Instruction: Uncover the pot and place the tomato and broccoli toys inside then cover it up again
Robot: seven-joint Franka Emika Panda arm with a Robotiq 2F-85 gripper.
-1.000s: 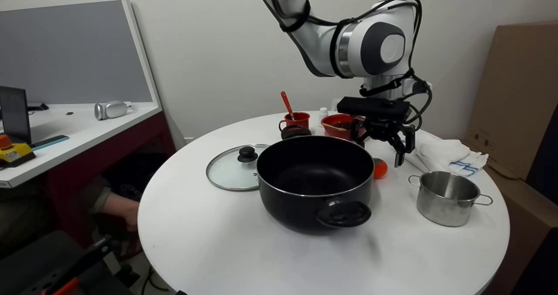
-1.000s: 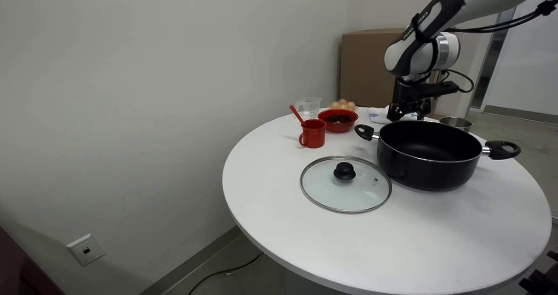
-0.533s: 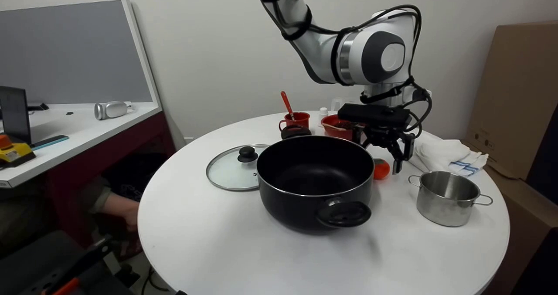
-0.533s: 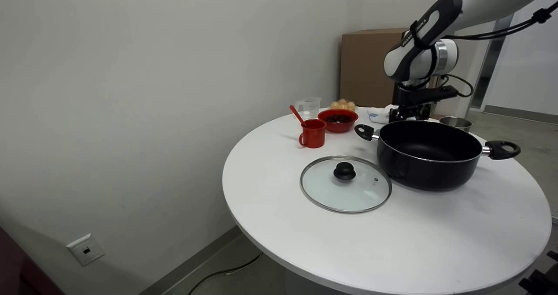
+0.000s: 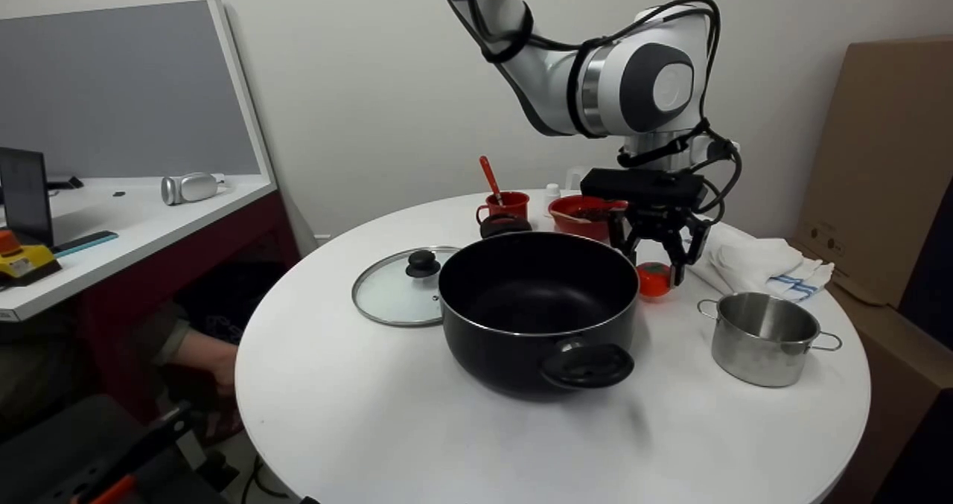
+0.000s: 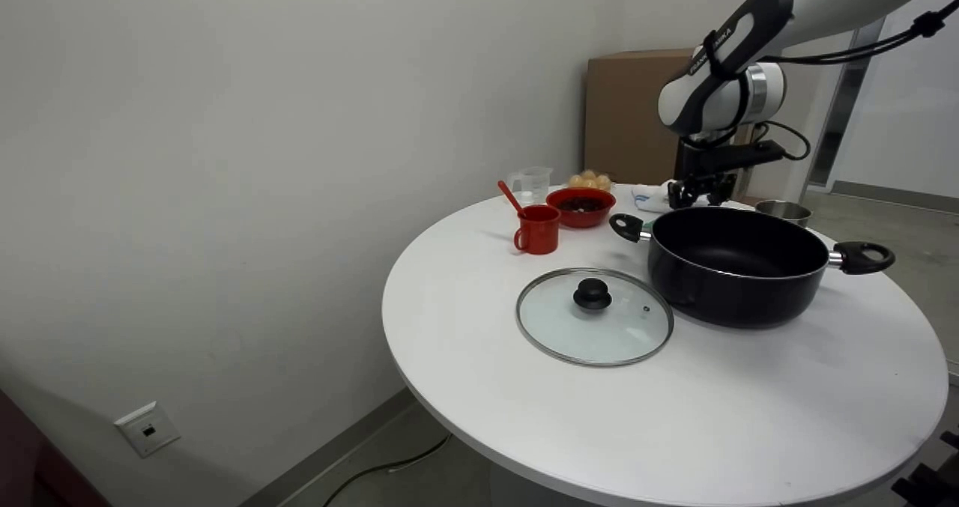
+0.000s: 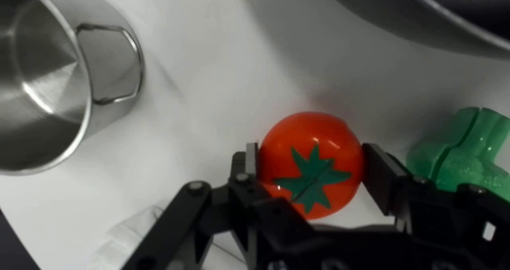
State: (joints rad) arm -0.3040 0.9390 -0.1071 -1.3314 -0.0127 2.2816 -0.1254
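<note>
- Reads "FRANK" and "MIKA" along the dark side of the arm, upper right of the frame in an exterior view, with a black strap across the letters between.
- Cannot make out the small marks low on the cardboard box, right edge of the frame in an exterior view.
- For the arm's pose there: slopes from top center down to the right, bends at a thick white joint, then points straight down over the white table.
- Clamps the tomato in the claw, with fingertips touching both its left and right sides, a little below and right of center in the wrist view.
- Cannot tell for sure whether the tomato touches the table.
- In an exterior view, shows the tomato just right of the pot, near its rim.
- Has the pot uncovered, with the lid flat on the table, left of it in both exterior views.
- Shows the broccoli at the right edge of the wrist view, just beside the claw and partly hidden by it.
</note>
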